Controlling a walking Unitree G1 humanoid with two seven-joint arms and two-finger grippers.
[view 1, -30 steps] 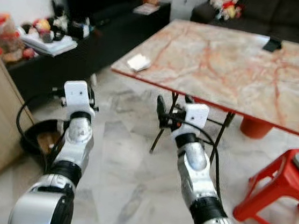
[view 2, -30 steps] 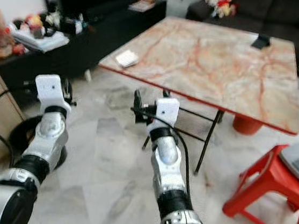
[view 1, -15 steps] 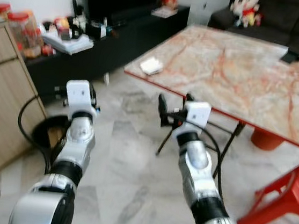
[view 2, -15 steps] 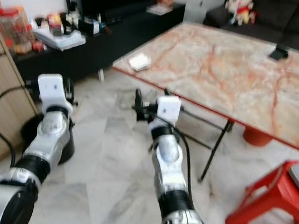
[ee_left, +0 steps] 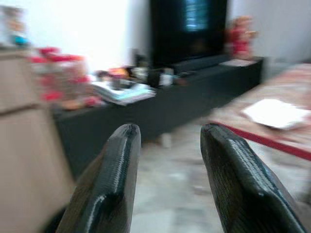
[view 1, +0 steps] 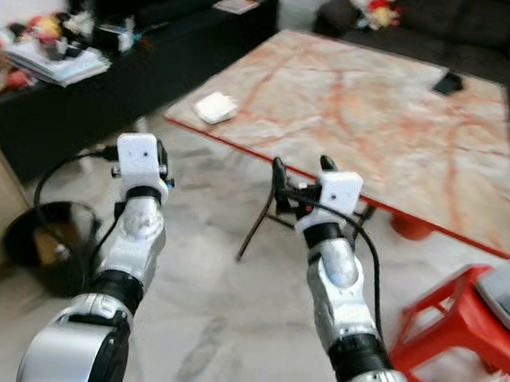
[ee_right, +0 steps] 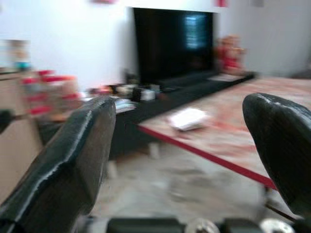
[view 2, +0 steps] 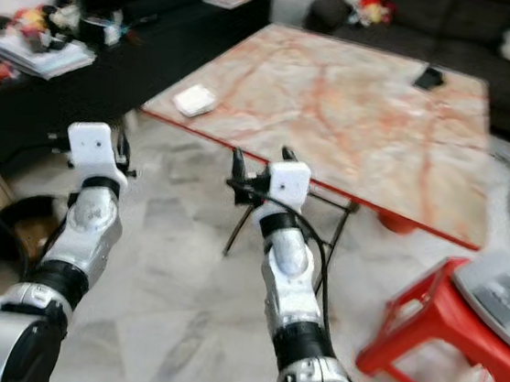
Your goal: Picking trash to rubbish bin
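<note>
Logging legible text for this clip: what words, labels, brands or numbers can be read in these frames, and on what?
None can be read.
White trash on the marble table: no print made out.
Jars and clutter on the black cabinet: too blurred.
Dark flat object at the table's far corner: no text visible.
Grey item on the red stool: markings too blurred.
</note>
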